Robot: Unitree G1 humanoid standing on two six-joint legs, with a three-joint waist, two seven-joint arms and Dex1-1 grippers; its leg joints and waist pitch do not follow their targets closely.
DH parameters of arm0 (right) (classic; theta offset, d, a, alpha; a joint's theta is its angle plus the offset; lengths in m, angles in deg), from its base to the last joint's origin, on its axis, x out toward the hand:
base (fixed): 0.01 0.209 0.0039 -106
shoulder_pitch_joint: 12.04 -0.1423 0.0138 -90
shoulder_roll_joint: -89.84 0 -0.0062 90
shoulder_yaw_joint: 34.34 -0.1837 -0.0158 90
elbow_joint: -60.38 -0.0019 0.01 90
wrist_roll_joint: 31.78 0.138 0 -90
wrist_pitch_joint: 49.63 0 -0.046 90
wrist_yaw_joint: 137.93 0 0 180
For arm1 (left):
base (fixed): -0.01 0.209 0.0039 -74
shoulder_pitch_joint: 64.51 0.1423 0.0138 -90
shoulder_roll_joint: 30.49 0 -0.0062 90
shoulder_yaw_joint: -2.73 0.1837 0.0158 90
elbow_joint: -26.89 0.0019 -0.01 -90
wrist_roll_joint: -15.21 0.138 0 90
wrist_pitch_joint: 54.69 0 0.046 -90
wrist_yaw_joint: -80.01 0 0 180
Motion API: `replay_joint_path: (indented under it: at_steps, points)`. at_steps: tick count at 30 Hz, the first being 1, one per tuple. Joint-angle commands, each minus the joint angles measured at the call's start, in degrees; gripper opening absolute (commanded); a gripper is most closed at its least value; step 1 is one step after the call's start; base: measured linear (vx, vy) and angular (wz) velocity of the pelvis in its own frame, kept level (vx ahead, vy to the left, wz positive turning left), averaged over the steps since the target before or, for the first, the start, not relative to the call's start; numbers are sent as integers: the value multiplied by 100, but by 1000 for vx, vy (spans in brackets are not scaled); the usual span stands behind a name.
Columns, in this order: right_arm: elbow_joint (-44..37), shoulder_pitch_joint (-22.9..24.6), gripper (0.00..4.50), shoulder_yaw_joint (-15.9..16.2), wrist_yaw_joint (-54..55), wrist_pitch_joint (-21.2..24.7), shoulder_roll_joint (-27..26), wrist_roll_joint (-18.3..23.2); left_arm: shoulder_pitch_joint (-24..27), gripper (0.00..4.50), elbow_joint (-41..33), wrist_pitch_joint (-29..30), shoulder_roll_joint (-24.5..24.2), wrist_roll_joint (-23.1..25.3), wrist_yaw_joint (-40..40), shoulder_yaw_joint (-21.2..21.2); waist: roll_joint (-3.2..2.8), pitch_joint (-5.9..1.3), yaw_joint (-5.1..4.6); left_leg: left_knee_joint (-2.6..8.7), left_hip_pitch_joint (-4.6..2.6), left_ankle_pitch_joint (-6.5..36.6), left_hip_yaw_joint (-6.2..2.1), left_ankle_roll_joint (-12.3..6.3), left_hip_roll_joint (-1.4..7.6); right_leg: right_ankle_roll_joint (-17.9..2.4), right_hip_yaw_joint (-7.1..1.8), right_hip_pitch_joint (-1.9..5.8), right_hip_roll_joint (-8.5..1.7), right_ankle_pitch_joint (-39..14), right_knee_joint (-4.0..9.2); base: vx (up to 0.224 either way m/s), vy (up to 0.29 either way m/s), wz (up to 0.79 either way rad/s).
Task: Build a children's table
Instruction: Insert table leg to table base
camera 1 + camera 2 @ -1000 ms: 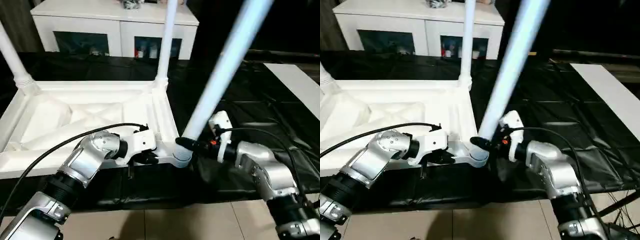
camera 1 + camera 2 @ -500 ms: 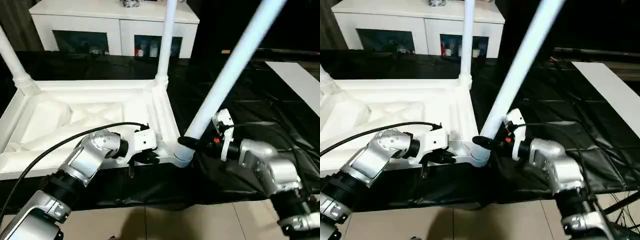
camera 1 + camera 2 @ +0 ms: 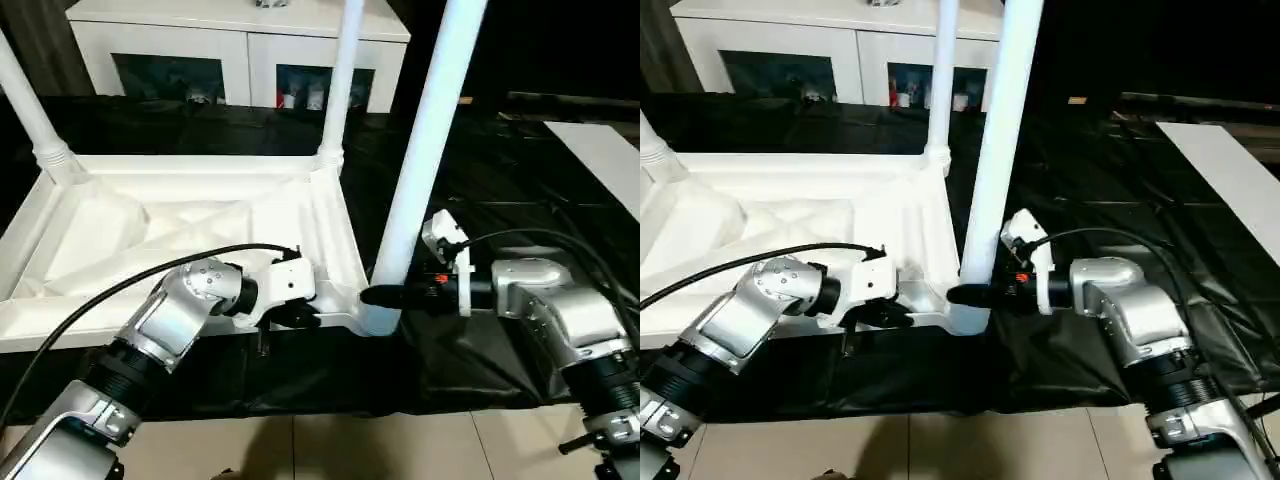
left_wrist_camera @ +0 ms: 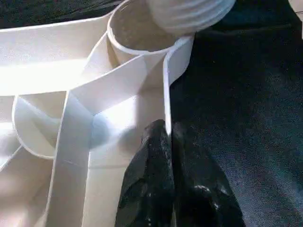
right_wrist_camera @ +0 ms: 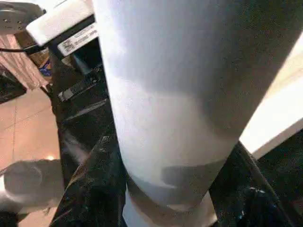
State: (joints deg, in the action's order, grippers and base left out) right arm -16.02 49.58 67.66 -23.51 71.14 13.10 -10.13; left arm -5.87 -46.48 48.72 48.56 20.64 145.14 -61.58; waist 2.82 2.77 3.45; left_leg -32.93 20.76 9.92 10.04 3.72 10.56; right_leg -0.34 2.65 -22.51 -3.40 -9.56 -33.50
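The children's table (image 3: 180,225) is lying upside down on a black sheet (image 3: 520,240), its ribbed underside facing up, with two legs already standing in the far corner sockets: one at the far left (image 3: 30,110) and one at the far right (image 3: 340,90). At the near right corner socket (image 3: 378,318) a third leg (image 3: 425,150) is standing nearly upright, its lower end sitting at the socket's mouth. The right gripper (image 3: 385,296) is reaching in level from the right, its fingers (image 5: 97,189) standing partway apart and wrapping around the base of this leg. The left gripper (image 4: 173,142) is sitting at the table's near rim just beside the same corner, its fingers (image 4: 151,179) pressing together with the thin edge wall of the rim pinched between them. In the left wrist view the threaded end of the leg is hovering at the open socket. The black sheet is covering the tabletop below, reaching out to a white panel (image 3: 605,160) at the far right. Behind the work a white cabinet (image 3: 230,50) with glass doors is standing, small items showing behind the glass. Pale floor tiles (image 3: 350,450) are showing along the near edge.
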Motion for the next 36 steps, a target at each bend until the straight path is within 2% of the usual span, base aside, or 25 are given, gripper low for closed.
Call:
replay_joint_path:
  at_steps: [1, 12, 27, 28, 29, 32, 36]
  points:
    - [24, -18, 186, 103, 34, 33, 118, -185, -84, 0, 21, 30, -134, 205, -81, -21, -49, -321, 8, 388, -79, 1523, -78, -26, 286, -1208, -236, 214, -454, -1575, 357, 0, 0, 0]
    - [658, -202, 186, 127, 338, -202, -206, -443, -99, 0, 20, 45, -161, 189, -54, 13, -46, -327, -12, 355, -65, 1584, -75, 15, 266, -1168, -238, 182, -441, -1750, 351, 0, 0, 0]
    - [1697, -548, 186, 314, 113, -323, -532, -611, -95, 0, 13, 74, -201, 174, -51, 18, -68, -350, -19, 342, -64, 1470, -69, 23, 270, -1352, -229, 204, -430, -1283, 291, 0, 0, 0]
    - [1738, -572, 186, 317, 142, -363, -558, -635, -96, 0, 14, 74, -200, 175, -54, 17, -71, -344, -16, 343, -66, 1484, -67, 25, 271, -1348, -231, 199, -430, -1299, 294, 0, 0, 0]
    - [1771, -591, 186, 312, 178, -396, -591, -650, -93, 0, 13, 79, -203, 176, -57, 15, -47, -345, -16, 343, -62, 1482, -69, 27, 273, -1336, -232, 203, -438, -1340, 293, 0, 0, 0]
    - [1887, -607, 186, 270, 301, -495, -648, -690, -87, 0, 15, 81, -205, 178, -66, 12, -61, -348, -16, 342, -60, 1449, -69, 26, 271, -1329, -233, 208, -441, -1325, 290, 0, 0, 0]
    - [2206, -615, 186, 76, 625, -739, -757, -705, -75, 0, 17, 77, -210, 175, -82, 8, -56, -324, -56, 355, -57, 1717, -84, 82, 269, -1234, -228, 188, -448, -1769, 327, 0, 0, 0]
